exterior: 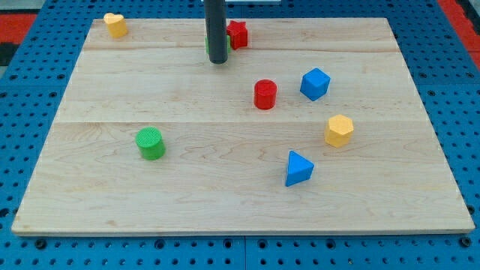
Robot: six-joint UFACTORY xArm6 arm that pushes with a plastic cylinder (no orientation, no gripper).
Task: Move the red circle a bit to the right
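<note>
Red circle (pixel 265 94) lies right of and below my tip (pixel 218 61), untouched; the rod has no jaws and holds nothing.

— What is the red circle (pixel 265 94) in this frame?

— A short red cylinder, standing upright on its flat base on the pale wooden board (pixel 150 97), round top face up.

— Where does it lie?

— Slightly right of the board's middle, in the upper half. A blue cube (pixel 315 83) sits near it at about two o'clock, not touching.

— And my tip (pixel 218 60)?

— It stands at roughly ten o'clock from the cylinder, well apart from it. The cylinder touches nothing but the board, with bare wood all round it.
</note>
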